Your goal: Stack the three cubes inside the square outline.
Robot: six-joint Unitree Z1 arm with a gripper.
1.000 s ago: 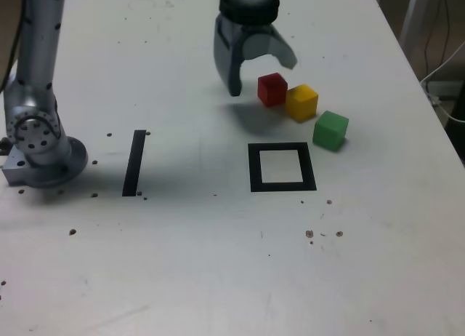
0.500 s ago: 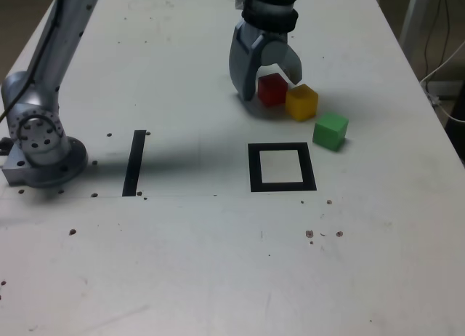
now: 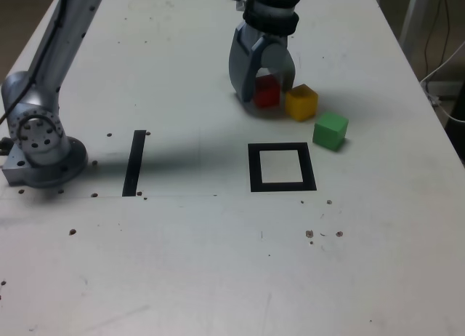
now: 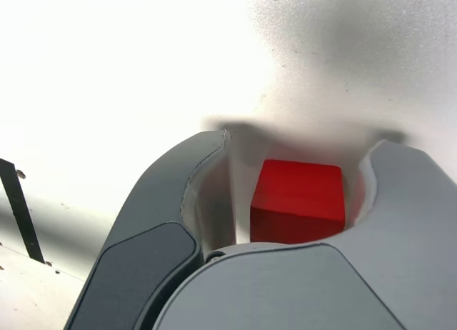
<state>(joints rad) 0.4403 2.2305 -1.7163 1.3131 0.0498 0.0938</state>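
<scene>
gripper: lowered around red cube, grasp not confirmed, one gap seen | yellow cube: beside | square outline: empty

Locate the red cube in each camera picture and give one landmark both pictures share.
Exterior view: the red cube sits on the table near the top centre, between the jaws of the gripper, just to the exterior view's left of the yellow cube.
Wrist view: the red cube fills the gap between the two gripper jaws, at centre frame.
Shared landmark: the straight black tape strip.
</scene>
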